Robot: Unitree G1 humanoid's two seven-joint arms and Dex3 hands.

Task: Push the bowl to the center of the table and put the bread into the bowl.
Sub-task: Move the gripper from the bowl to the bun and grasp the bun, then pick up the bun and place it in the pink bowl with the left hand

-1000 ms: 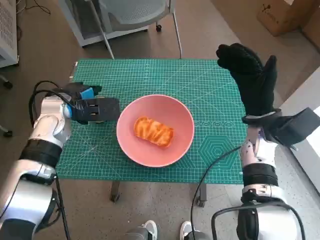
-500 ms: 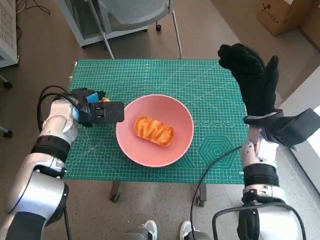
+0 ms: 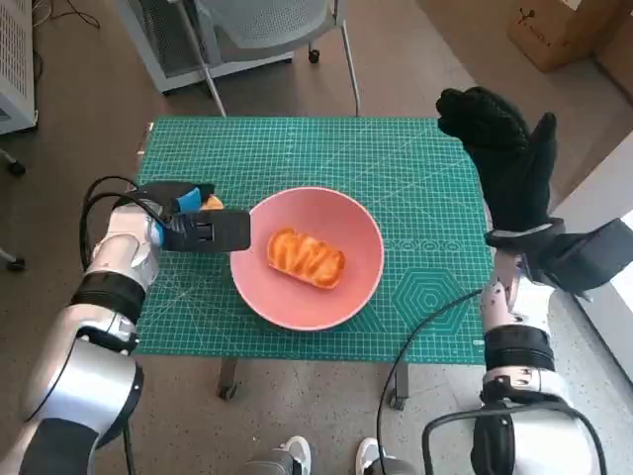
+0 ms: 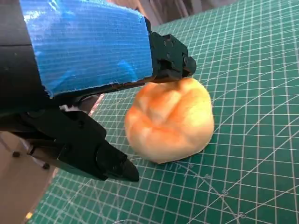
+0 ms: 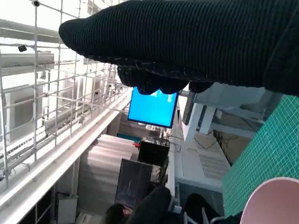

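On the green cutting mat point(image 3: 415, 178), the left hand point(image 3: 203, 230) cups a bread roll point(image 4: 170, 120) beside the pink bowl point(image 3: 361, 287); the right hand point(image 3: 506, 163) hovers open.

Bowl mid-table, one bread in it, a second bread at the left fingers

The bowl point(image 3: 308, 257) sits on the cutting mat point(image 3: 415, 178) about mid-table, with a piece of bread point(image 3: 306, 258) lying inside it. The left hand point(image 3: 203, 230) lies on the mat just beside the bowl, fingers point(image 3: 235, 232) short of its rim. A bread roll point(image 4: 169, 120) rests on the mat between those fingers. The right hand point(image 3: 502, 163) is raised at the mat's far right corner, well apart from the bowl.
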